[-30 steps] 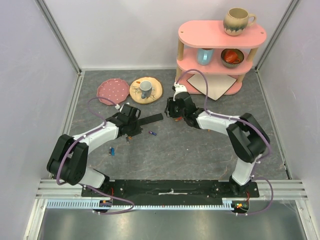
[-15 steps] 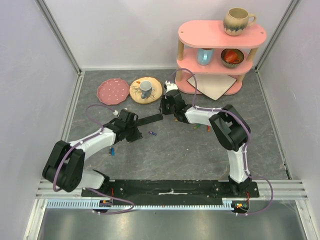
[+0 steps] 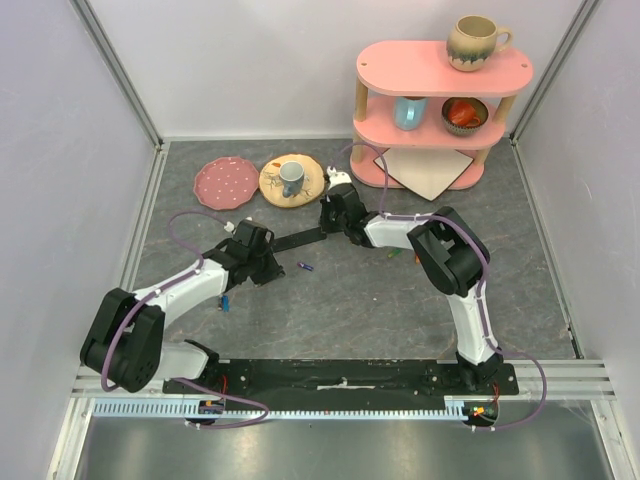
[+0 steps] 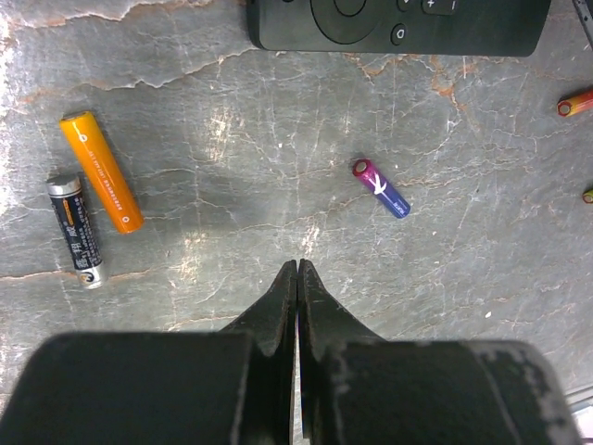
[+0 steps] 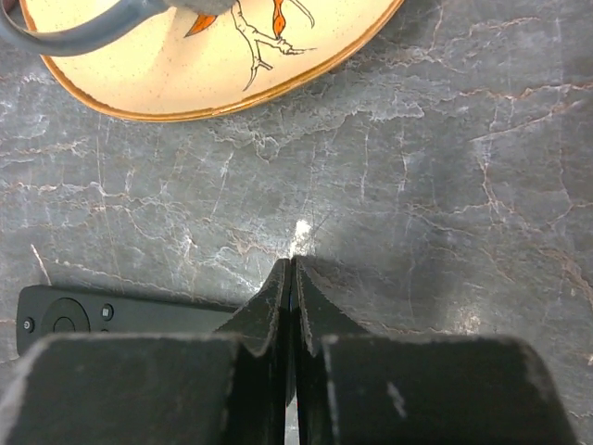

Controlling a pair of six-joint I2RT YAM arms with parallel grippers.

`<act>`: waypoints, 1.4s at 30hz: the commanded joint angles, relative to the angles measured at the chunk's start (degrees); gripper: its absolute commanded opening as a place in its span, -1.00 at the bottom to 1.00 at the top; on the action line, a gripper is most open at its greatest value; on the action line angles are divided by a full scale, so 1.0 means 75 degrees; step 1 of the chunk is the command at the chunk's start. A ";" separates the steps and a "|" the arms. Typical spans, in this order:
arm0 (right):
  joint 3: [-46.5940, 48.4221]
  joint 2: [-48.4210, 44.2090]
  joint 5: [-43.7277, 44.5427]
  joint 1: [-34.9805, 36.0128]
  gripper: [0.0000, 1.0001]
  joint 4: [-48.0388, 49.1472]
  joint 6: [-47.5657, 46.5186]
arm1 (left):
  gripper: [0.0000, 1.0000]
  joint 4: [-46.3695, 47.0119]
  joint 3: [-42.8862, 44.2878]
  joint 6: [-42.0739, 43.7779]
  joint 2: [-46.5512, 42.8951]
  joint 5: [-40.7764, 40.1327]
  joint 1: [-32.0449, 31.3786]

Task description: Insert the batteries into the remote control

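Note:
The black remote control (image 3: 300, 239) lies flat mid-table; it also shows as the remote control (image 4: 398, 23) and the remote control (image 5: 111, 315) in the wrist views. My left gripper (image 3: 268, 264) is shut and empty just short of its near end, the left gripper (image 4: 296, 269) low over bare table. Around it lie a purple-blue battery (image 4: 381, 188), an orange battery (image 4: 102, 171) and a black battery (image 4: 74, 230). My right gripper (image 3: 328, 222) is at the remote's far end; the right gripper (image 5: 292, 264) is shut with nothing seen between its fingers.
A yellow plate (image 3: 291, 180) with a grey mug stands just beyond the right gripper, a pink plate (image 3: 226, 183) left of it. A pink shelf unit (image 3: 440, 110) with mugs and a bowl fills the back right. More batteries (image 3: 390, 255) lie under the right forearm.
My right arm has swung left to the remote's far end and its gripper has shut. The left arm has shifted a little.

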 commanded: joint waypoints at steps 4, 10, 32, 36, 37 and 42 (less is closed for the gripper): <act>-0.1074 -0.0585 -0.0209 0.0142 -0.86 0.0168 0.0202 | -0.96 0.0386 -0.0069 -0.0275 -0.0077 0.0099 0.0024; -0.2070 -0.1205 -0.0221 0.0388 -0.84 0.0425 0.0272 | -0.71 0.0480 0.0130 -0.0299 0.0239 0.0099 0.0024; -0.3359 -0.4005 0.0904 0.0717 -0.06 -0.0734 0.0600 | 0.71 -0.0808 0.3092 0.0381 0.2371 -0.0955 0.0024; -0.3922 -0.5318 0.0881 0.0728 0.00 -0.0969 0.0577 | 0.74 -0.1231 0.3668 0.0381 0.3097 -0.1493 0.0024; -0.4097 -0.5506 0.0881 0.0728 0.01 -0.1097 0.0577 | 0.70 -0.1347 0.3762 0.0323 0.3192 -0.1542 0.0024; -0.4462 -0.6560 0.0916 0.0728 0.05 -0.1449 0.0565 | 0.52 -0.1875 0.4417 0.0276 0.3836 -0.1694 0.0024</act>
